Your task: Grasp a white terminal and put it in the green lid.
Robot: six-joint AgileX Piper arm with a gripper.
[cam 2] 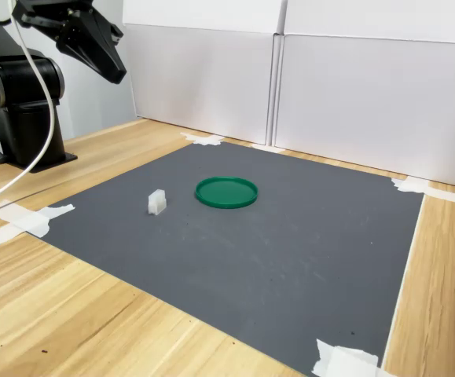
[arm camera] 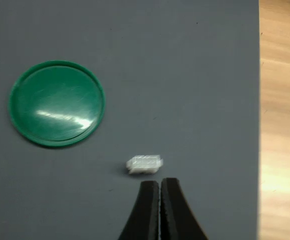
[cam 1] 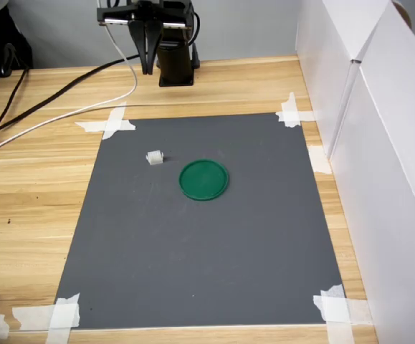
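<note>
The white terminal (cam 1: 154, 157) lies on the dark grey mat (cam 1: 207, 251), a small stubby piece resting on its own, touched by nothing. In the first exterior view it sits just to the left of the green lid (cam 1: 204, 179) and slightly farther back; in the second exterior view it stands to the left of the lid and a little nearer the camera. The two are near each other but apart, with bare mat between them. The lid lies flat, rim up, and holds nothing.

The mat is fixed to the wooden desk (cam 1: 28, 201) by strips of white tape (cam 1: 107, 125) at its corners. White panels (cam 2: 353, 86) wall off the desk along the first exterior view's right.

The tool (cam 1: 148, 70) hangs high above the back edge of the desk, near the arm's black base (cam 2: 24, 118), well away from the terminal. Its two black fingers (arm camera: 149, 210) are pressed together with nothing between them. Black and white cables (cam 1: 64, 100) trail across the desk from the arm towards the first exterior view's left.
</note>
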